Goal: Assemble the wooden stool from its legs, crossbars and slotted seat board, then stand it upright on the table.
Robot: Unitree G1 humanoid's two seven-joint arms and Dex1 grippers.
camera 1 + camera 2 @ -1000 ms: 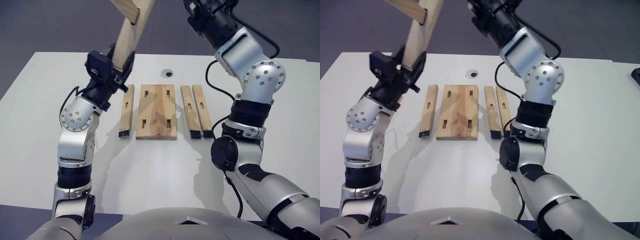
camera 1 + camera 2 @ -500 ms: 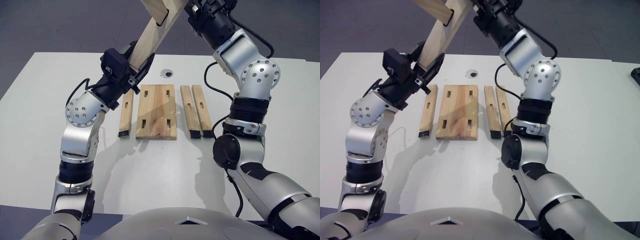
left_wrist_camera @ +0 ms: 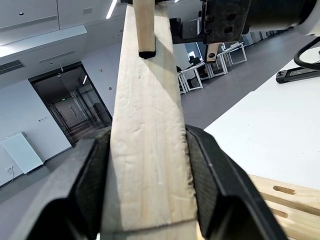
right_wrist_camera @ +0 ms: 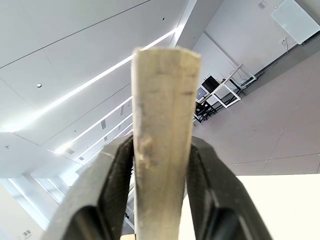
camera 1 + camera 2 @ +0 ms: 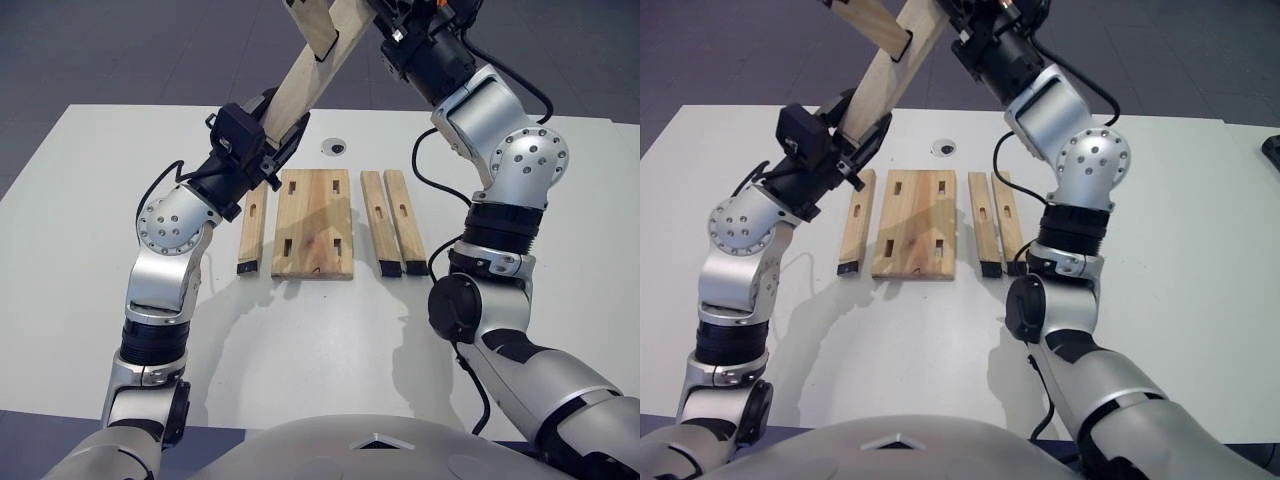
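Pale wood aloft: the raised leg (image 5: 310,75) slants from left of centre up to the top middle of the head views. A crossbar (image 5: 312,22) lies across its upper face, dark-tipped end lowest.
Left claw: your left gripper (image 5: 268,128) is pinching the raised leg's lower part, one pad flat on each side (the wrist view shows the clamp plainly).
Right claw: your right gripper (image 4: 162,172) is pressed onto a wooden bar (image 4: 165,125) seen end on. It sits high at the top middle, just right of the leg's upper end. Which part the bar is cannot be told.
On the table: the seat board (image 5: 315,225) lies flat at centre on the white table (image 5: 100,250). A lone leg (image 5: 253,225) lies just left of it, and paired legs (image 5: 377,215) lie side by side just right.
Just changed: over the last second your left arm shifted the raised leg, crossbar with it, slightly further toward the right gripper, which barely moved.
What it means: if the bar in the right gripper belongs to the raised piece, you may be handing it from left to right, but the views do not settle that. Whether the crossbar is seated in a slot is not visible. With the seat board and three legs still flat on the table, most of the build looks to be ahead.
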